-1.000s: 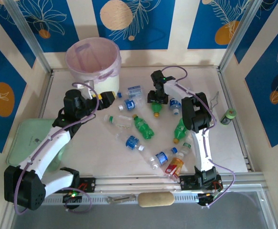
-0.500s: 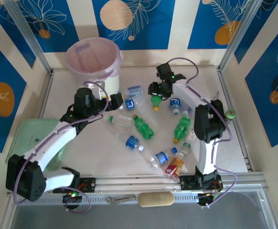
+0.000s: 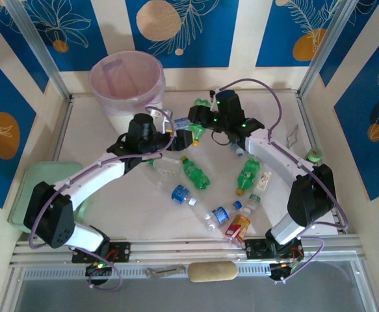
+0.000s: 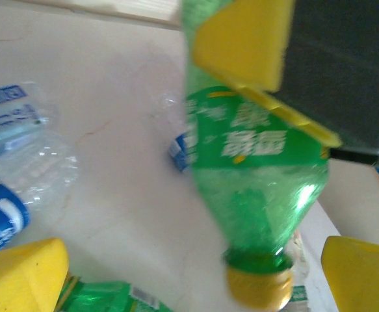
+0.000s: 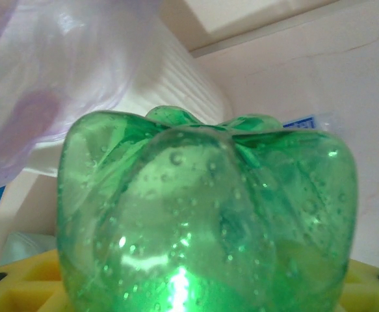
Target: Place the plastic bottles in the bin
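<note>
My right gripper [image 3: 202,119] is shut on a green plastic bottle [image 3: 198,130] and holds it above the table, just right of the bin [image 3: 125,81], a white bucket with a lilac bag liner. In the right wrist view the bottle's lobed base [image 5: 205,214] sits between the yellow fingers of my right gripper [image 5: 205,289], with the bin [image 5: 78,84] behind. My left gripper [image 3: 179,138] is open right beside it. In the left wrist view the held bottle [image 4: 257,188] hangs yellow cap down, above my left gripper [image 4: 189,279]. Several more bottles lie on the table, among them a green one [image 3: 194,173], a blue-labelled one [image 3: 182,194] and a red-orange one [image 3: 238,227].
A pale green tray [image 3: 26,188] lies at the left edge. A short dark cylinder with a green top [image 3: 313,156] stands at the right rail. A tan roll [image 3: 212,271] lies on the front frame. Metal rails border the table.
My right gripper has closed on the green bottle, lifted it and carried it left toward the bin. My left arm has reached right, bringing its open gripper next to the bottle.
</note>
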Controlling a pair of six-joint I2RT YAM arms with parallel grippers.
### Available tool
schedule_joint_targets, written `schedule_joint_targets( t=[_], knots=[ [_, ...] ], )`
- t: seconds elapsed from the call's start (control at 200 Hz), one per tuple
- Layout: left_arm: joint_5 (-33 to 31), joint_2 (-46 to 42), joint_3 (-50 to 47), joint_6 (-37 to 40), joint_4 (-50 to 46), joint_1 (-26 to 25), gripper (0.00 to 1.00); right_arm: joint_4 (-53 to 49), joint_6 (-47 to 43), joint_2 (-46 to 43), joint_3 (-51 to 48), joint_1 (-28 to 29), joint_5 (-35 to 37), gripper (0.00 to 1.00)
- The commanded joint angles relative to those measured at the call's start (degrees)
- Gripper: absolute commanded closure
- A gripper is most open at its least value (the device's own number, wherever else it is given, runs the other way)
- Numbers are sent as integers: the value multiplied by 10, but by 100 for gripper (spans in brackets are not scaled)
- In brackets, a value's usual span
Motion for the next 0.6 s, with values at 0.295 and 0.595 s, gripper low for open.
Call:
schedule_joint_targets(
  t=[0.295,0.595],
  knots=[
    [48,1,26,11,33,-21,4,86,25,-24,4,55,21,43],
    [27,-8,25,34,36,-21,27,94,49,-46,-33,69,18,43]
  ],
)
